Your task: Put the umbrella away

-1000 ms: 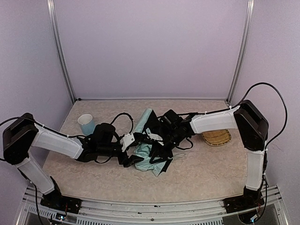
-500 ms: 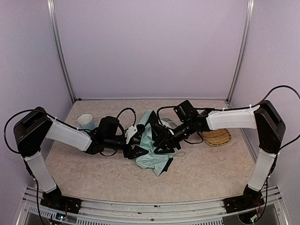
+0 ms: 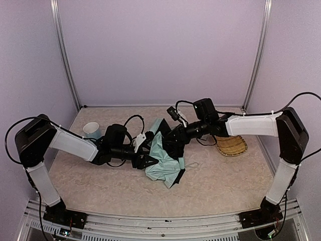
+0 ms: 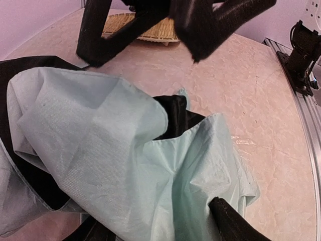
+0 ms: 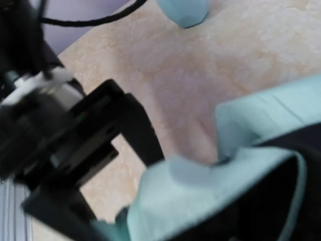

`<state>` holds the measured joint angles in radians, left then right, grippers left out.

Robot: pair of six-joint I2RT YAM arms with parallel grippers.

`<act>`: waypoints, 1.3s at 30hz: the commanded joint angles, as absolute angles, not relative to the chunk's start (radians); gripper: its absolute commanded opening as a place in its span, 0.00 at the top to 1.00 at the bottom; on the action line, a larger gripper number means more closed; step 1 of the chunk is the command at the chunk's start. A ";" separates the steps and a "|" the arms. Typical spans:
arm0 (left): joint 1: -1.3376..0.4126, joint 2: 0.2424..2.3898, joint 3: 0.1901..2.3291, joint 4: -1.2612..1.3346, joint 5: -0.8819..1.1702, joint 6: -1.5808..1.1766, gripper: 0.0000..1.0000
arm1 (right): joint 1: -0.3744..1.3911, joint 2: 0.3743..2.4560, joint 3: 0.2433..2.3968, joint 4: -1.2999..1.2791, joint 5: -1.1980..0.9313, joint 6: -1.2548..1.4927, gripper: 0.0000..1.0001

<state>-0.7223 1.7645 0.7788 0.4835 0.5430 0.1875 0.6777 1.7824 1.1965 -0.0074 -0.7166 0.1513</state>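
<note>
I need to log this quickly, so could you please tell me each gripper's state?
Left gripper: partly open; the umbrella fabric lies between its jaws.
Right gripper: open, holding nothing.

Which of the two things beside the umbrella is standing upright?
The light blue cup on the left, open mouth up; the woven tray on the right lies flat and is tan.

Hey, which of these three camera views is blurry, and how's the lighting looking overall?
Right wrist view: blurred throughout, with the umbrella and cup edges smeared. Left wrist view: the umbrella fabric is sharp enough to show its weave, though the right arm's jaws near the top are soft. Top external view: even, diffuse light, no glare, only faint shadows on the table.
</note>
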 commanded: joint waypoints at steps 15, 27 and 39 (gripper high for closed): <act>-0.727 1.769 0.806 0.460 0.521 0.193 0.45 | 0.620 1.754 1.063 0.114 -0.829 0.363 1.00; -0.679 1.666 0.825 0.378 0.675 0.211 0.29 | 0.513 1.801 0.850 0.154 -0.816 0.391 1.00; -0.624 1.777 1.002 0.362 0.569 0.059 0.33 | 0.506 1.916 0.912 0.018 -0.727 0.299 0.99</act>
